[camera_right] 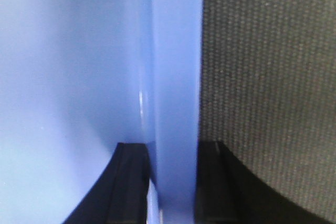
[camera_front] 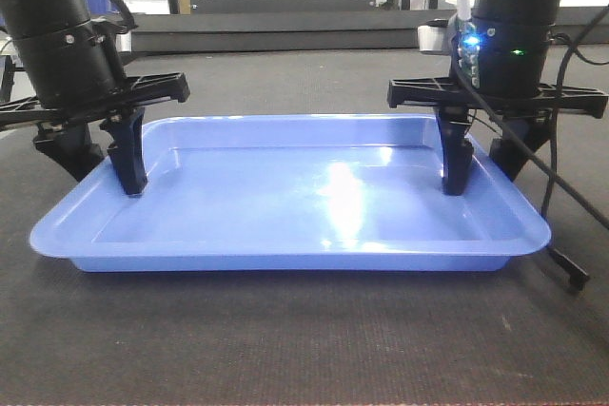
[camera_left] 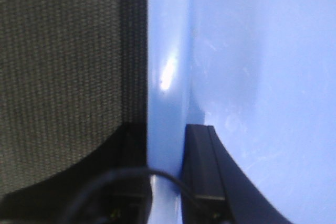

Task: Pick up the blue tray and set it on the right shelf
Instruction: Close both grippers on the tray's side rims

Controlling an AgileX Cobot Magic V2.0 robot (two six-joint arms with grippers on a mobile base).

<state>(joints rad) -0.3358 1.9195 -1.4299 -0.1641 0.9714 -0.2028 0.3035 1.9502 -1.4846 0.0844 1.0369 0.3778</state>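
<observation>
The blue tray (camera_front: pixel 304 202) lies flat on the dark table (camera_front: pixel 285 339). The left gripper (camera_front: pixel 100 170) pinches the tray's left wall and the right gripper (camera_front: pixel 485 173) its right wall, each with one finger inside and one outside.

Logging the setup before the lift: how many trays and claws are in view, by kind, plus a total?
blue tray: 1
claws: 2 (left claw and right claw, each pinching one side wall of the tray)
total: 3
</observation>
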